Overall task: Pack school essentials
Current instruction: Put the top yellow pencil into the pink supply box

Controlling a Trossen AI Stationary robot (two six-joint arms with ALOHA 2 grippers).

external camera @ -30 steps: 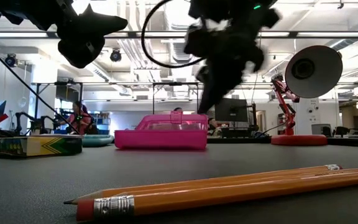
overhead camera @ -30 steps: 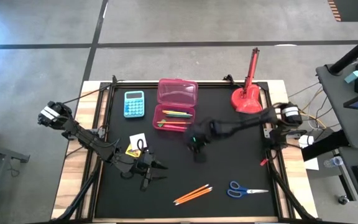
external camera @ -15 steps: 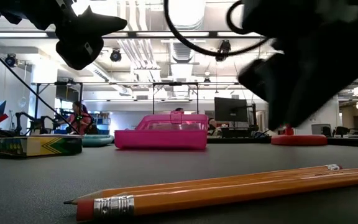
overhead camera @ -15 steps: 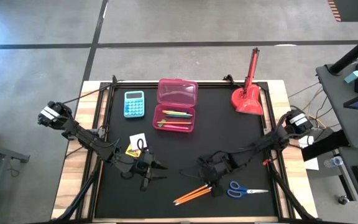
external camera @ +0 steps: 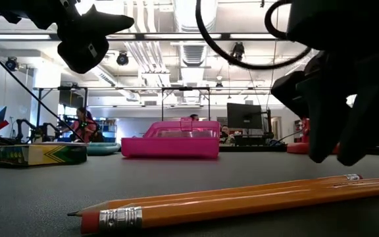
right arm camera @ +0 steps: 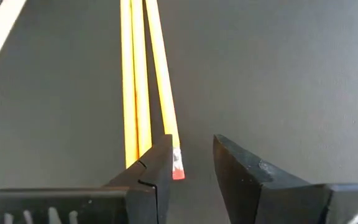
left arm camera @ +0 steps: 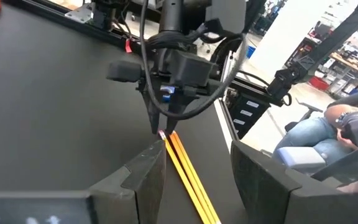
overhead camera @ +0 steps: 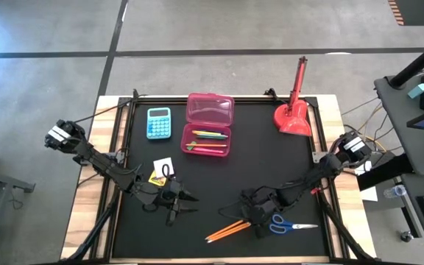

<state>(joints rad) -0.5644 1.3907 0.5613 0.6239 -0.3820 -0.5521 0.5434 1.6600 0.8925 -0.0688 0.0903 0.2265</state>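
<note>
Three orange pencils lie side by side near the table's near edge, with the blue-handled scissors to their right. My right gripper is open and points down at the pencils' eraser ends: one eraser shows between its fingers and the other two ends are under one finger. My left gripper is open and hovers left of the pencils, touching nothing. The white-and-yellow pack lies flat behind it. Several pens and pencils rest inside the open pink case. My right gripper comes from above at the eraser ends of the pencils, which lie flat on the table. One finger covers two pencil ends. I cannot tell whether the fingers touch the pencils.
A light-blue calculator lies left of the pink case near the far edge. A red desk lamp stands at the far right corner. Bare black mat stretches across the table's middle between the case and the pencils.
My right gripper has swung from beside the pink case in the table's middle toward the near edge and come down onto the pencils' eraser ends. The pencils and scissors have stayed where they were.
</note>
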